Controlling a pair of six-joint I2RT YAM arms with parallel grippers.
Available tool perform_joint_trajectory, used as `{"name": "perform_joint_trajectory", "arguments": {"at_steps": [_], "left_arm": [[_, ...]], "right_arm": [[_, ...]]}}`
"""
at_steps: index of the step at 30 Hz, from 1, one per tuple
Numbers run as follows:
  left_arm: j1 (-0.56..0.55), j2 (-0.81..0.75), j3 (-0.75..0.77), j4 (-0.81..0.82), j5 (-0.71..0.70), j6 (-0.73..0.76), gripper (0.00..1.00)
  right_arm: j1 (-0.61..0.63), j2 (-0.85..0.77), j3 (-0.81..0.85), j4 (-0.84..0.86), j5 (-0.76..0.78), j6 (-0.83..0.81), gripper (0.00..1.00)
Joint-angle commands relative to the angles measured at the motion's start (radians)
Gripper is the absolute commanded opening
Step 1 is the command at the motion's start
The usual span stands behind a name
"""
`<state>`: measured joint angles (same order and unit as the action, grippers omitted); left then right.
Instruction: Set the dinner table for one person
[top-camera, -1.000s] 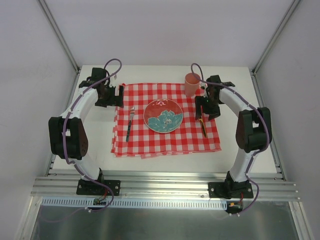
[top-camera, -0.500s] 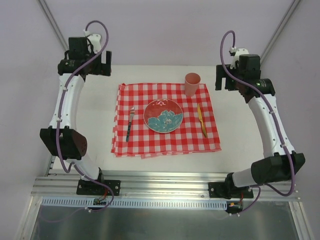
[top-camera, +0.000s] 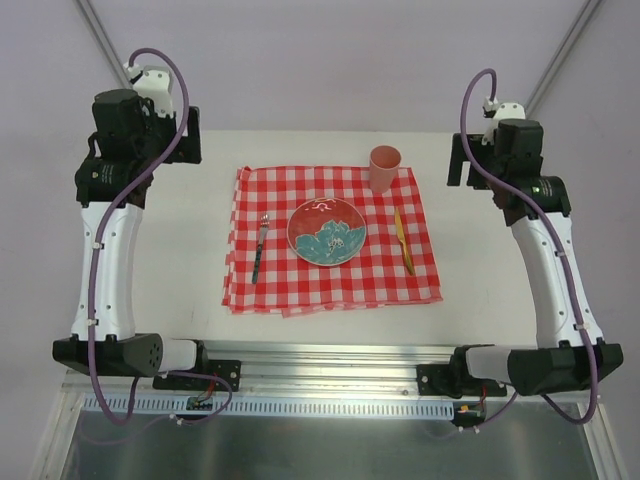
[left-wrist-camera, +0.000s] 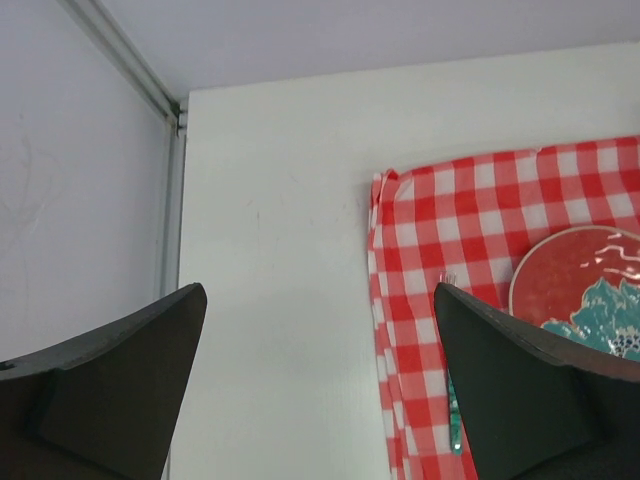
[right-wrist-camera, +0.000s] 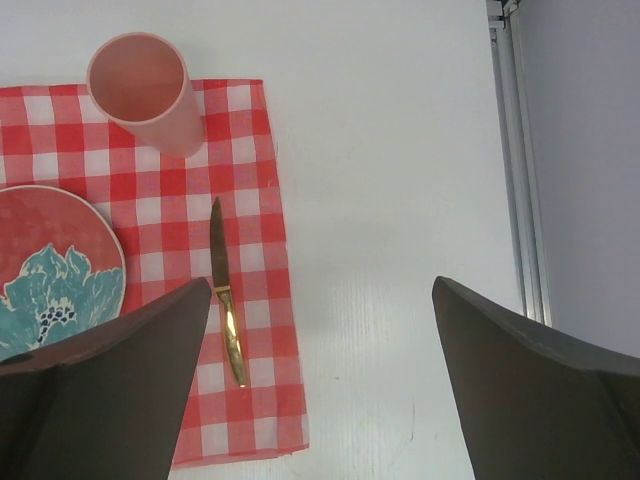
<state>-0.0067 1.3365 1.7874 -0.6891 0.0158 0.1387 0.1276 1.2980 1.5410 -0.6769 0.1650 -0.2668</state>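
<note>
The white dinner table carries a red-and-white checked cloth. On the cloth lie a red plate with a teal flower, a fork to its left, a gold-handled knife to its right and a pink cup at the back right. My left gripper is raised high over the back left corner, open and empty. My right gripper is raised over the back right, open and empty. The right wrist view shows the cup, the knife and the plate.
Grey aluminium rails run along the front edge and the sides. White walls enclose the table on the left, right and back. In the left wrist view the cloth's edge lies right of bare tabletop.
Both arms have risen and pulled outward from the cloth. The right gripper has left the knife, which lies on the cloth; the left gripper has left the cloth's back left corner.
</note>
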Motion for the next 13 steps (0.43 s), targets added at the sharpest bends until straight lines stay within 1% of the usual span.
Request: {"name": "perform_joint_trajectory", "arguments": {"at_steps": [1, 5, 8, 11, 13], "left_arm": [[-0.003, -0.037, -0.088, -0.016, -0.06, -0.019, 0.99], [-0.001, -0.077, -0.143, -0.016, -0.045, -0.048, 0.99], [-0.001, -0.092, -0.154, -0.016, -0.025, -0.065, 0.99], [-0.001, -0.099, -0.155, -0.016, -0.017, -0.089, 0.99], [-0.003, -0.105, -0.149, -0.016, 0.01, -0.102, 0.99]], "right_arm": [[-0.013, -0.1, 0.001, -0.024, 0.007, 0.047, 0.97], [-0.022, -0.155, -0.044, -0.041, -0.001, 0.049, 0.97], [-0.026, -0.175, -0.062, -0.069, -0.01, 0.035, 0.97], [-0.026, -0.154, -0.041, -0.128, 0.01, -0.015, 0.97], [-0.025, -0.146, -0.026, -0.148, 0.094, 0.004, 0.97]]}}
